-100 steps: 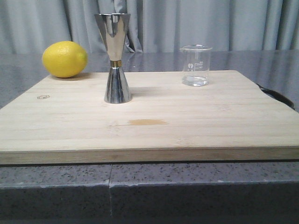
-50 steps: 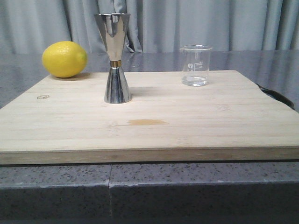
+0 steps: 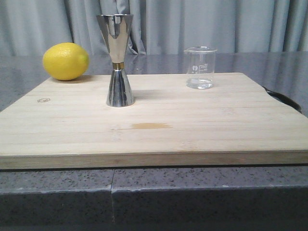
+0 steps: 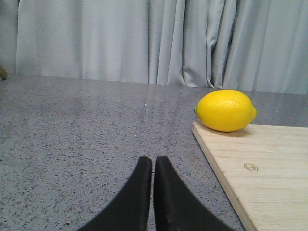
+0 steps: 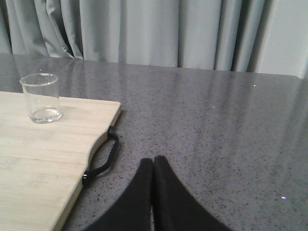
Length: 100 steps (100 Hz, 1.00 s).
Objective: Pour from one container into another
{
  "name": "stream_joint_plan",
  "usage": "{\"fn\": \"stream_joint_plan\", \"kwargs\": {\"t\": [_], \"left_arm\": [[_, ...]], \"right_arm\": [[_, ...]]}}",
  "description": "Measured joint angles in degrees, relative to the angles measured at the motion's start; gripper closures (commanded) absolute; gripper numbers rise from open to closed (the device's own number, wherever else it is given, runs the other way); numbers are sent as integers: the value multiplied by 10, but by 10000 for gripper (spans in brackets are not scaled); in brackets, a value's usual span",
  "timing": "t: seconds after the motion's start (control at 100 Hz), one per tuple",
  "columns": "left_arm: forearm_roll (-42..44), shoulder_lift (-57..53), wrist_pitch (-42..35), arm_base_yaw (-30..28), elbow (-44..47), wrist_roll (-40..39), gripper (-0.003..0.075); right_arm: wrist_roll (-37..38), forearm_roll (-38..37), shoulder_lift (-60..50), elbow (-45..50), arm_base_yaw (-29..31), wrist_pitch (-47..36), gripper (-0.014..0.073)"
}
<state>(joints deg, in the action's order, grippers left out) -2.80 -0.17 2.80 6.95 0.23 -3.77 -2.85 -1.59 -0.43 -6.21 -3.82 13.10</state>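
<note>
The small clear glass beaker (image 3: 200, 67) with white marks stands upright at the back right of the wooden board (image 3: 154, 130); it also shows in the right wrist view as the beaker (image 5: 41, 97). The tall steel jigger (image 3: 117, 59) with a gold waist band stands upright left of centre on the board. My left gripper (image 4: 153, 160) is shut, empty, low over the grey counter left of the board. My right gripper (image 5: 153, 159) is shut, empty, over the counter right of the board. Neither gripper appears in the front view.
A yellow lemon (image 3: 66, 61) rests at the board's back left corner, seen too as the lemon (image 4: 225, 110). A black cord loop (image 5: 102, 160) hangs off the board's right edge. Grey speckled counter (image 5: 216, 125) surrounds the board; grey curtains hang behind.
</note>
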Motion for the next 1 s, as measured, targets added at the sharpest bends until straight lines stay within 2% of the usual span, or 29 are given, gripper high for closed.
{"fn": "stream_joint_plan", "kwargs": {"t": [0.34, 1.0], "left_arm": [[0, 0, 0, 0, 0, 0, 739], [0, 0, 0, 0, 0, 0, 739]], "right_arm": [[17, 0, -1, 72, 0, -110, 666], [28, 0, -1, 72, 0, -109, 666]]}}
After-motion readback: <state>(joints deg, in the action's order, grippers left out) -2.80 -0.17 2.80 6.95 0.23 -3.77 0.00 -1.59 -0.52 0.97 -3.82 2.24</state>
